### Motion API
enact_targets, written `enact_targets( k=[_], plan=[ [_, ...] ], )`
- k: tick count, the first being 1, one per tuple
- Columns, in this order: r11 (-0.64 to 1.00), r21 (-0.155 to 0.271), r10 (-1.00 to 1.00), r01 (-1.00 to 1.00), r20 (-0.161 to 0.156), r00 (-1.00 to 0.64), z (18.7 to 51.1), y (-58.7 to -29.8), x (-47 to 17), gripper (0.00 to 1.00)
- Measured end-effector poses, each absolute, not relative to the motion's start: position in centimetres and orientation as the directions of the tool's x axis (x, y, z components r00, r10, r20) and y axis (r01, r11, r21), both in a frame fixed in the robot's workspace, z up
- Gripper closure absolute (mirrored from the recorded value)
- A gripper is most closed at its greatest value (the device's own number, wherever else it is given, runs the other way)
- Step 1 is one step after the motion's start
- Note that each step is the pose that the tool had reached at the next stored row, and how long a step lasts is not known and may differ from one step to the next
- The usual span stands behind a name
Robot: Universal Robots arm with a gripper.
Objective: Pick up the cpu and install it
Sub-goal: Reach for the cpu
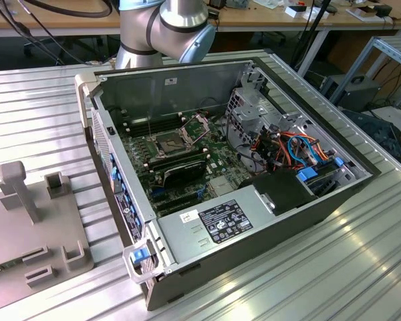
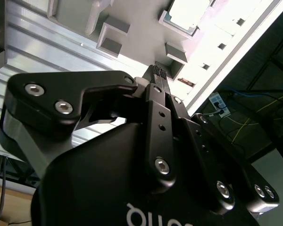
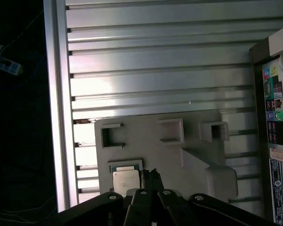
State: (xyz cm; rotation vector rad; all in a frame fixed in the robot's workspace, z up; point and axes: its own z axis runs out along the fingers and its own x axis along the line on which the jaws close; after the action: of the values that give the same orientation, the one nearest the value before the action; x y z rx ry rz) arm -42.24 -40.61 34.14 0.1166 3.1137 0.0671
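Observation:
The cpu (image 3: 126, 180) is a small silver-grey square chip lying flat in a shallow recess of the grey fixture plate (image 3: 179, 155). The second wrist view also has the cpu (image 2: 184, 18) on that plate (image 2: 141, 33). My gripper (image 3: 153, 173) hovers above the plate right beside the chip, shut, its black fingers pressed together with nothing between them. In the second wrist view the gripper (image 2: 159, 70) points at the plate, its tips apart from the chip. The open computer case (image 1: 187, 87) holds the motherboard with the dark socket (image 1: 168, 142), whose metal frame (image 1: 198, 126) is hinged up.
The fixture plate (image 1: 27, 247) with raised blocks and a post lies on the ribbed aluminium table (image 1: 361, 267), on the exterior view's left of the case. My arm's base (image 1: 162, 30) stands behind the case. Cables (image 1: 287, 147) fill the case's right side and a power supply (image 1: 220, 224) its near side.

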Motion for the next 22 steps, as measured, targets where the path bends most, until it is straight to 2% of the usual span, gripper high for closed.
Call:
enact_targets(
  k=[22],
  plan=[
    [0.996, 0.044, 0.075, 0.074, -0.023, -0.997, 32.3, -40.6, -42.4, 0.89]
  ],
)
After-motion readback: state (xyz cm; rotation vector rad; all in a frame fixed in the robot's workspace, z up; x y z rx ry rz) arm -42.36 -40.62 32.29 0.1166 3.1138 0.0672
